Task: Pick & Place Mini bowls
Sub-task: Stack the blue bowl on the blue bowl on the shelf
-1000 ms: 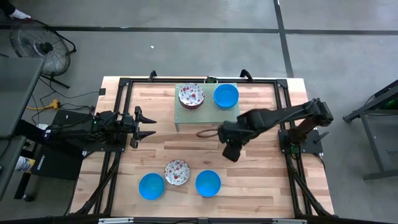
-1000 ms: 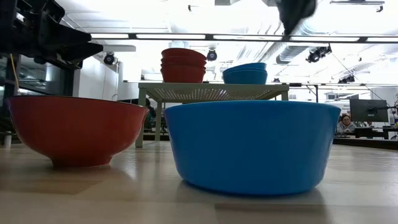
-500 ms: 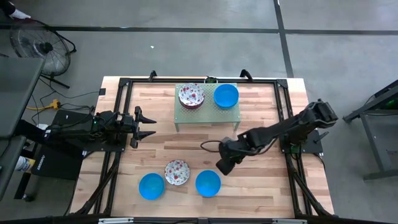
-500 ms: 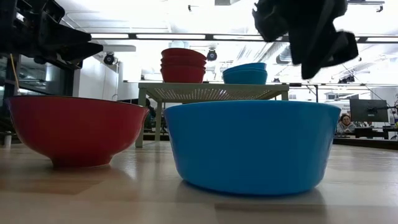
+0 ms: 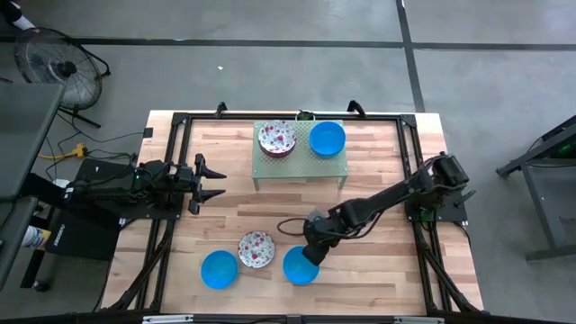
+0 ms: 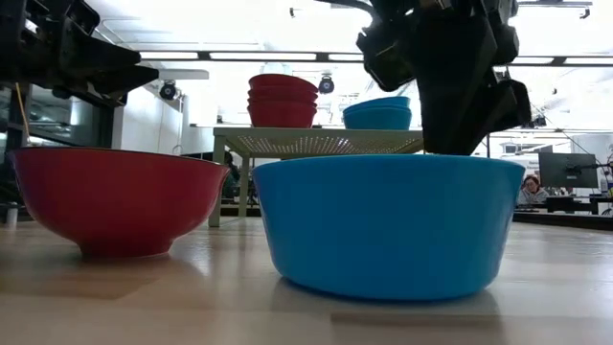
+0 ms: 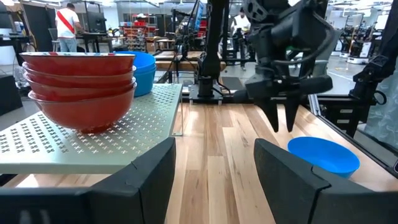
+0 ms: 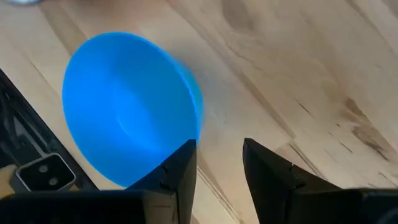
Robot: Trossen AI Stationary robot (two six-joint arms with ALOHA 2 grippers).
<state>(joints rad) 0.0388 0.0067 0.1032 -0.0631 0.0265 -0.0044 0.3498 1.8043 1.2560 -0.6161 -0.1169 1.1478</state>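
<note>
Since half a second ago, the right gripper (image 5: 308,254) has swung away from the green stand (image 5: 328,160) and now hangs over the rim of the near blue bowl (image 5: 300,267), its fingers (image 8: 180,171) slightly parted and straddling that rim, not yet clamped. Beside that bowl sit a floral bowl (image 5: 256,249) and another blue bowl (image 5: 219,269), while stacks of floral bowls (image 5: 277,138) and blue bowls (image 5: 327,138) rest on the stand. Well to the stand's left, the left gripper (image 5: 210,178) waits with fingers spread, holding nothing.

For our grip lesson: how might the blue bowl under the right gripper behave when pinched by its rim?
The blue bowl looks rigid, so it should keep shape. Its glossy wall may slip. A one-sided rim pinch by the right gripper would likely tilt it.
</note>
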